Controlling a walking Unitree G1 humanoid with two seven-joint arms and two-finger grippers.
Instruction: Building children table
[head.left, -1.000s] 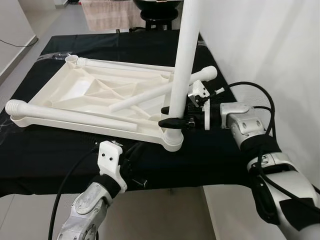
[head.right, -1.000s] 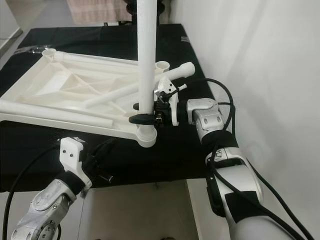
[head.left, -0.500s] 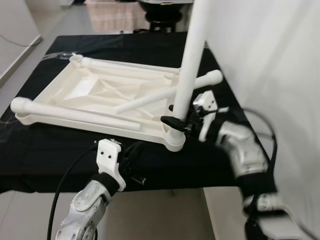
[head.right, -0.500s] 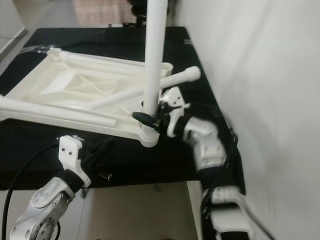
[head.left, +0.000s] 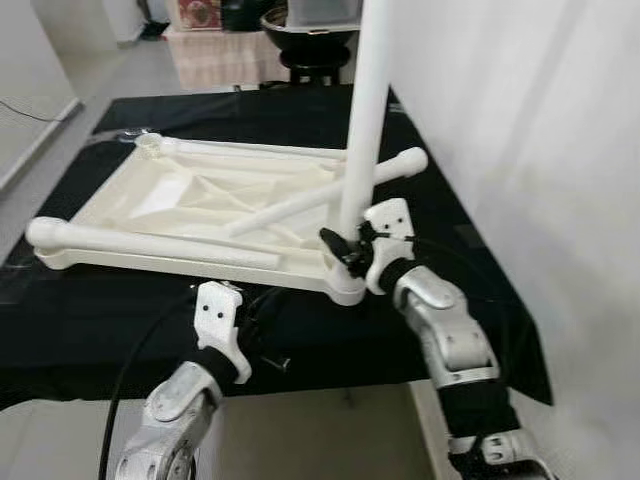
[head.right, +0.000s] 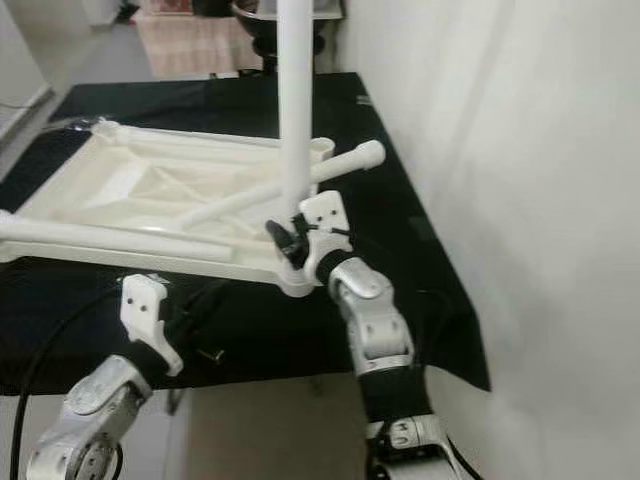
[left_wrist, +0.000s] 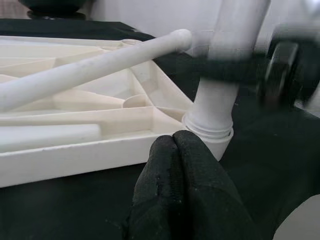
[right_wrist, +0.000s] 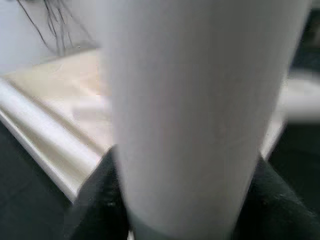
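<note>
A white plastic tabletop (head.left: 150, 195) lies upside down on a black-covered table. One white leg (head.left: 362, 120) stands upright in the near right corner socket (left_wrist: 207, 131). My right gripper (head.left: 345, 245) is shut on this leg just above the socket; the leg (right_wrist: 200, 100) sits close between its fingers in the right wrist view. Three more legs lie loose on the tabletop: one diagonal (head.left: 310, 193), one along the near edge (head.left: 150, 240), one along the far edge (head.left: 250, 150). My left gripper (left_wrist: 175, 150) is shut and empty, low at the table's front edge, just short of the socket.
A white wall (head.left: 520, 150) runs close along the table's right side. The black cloth (head.left: 90, 340) hangs over the front edge. A dark stool (head.left: 315, 45) and a pink cloth (head.left: 225, 50) stand beyond the far end, with grey floor to the left.
My right forearm has swung from the leg's right side round toward the table's front, its gripper still holding the leg low down. The left arm has hardly moved.
</note>
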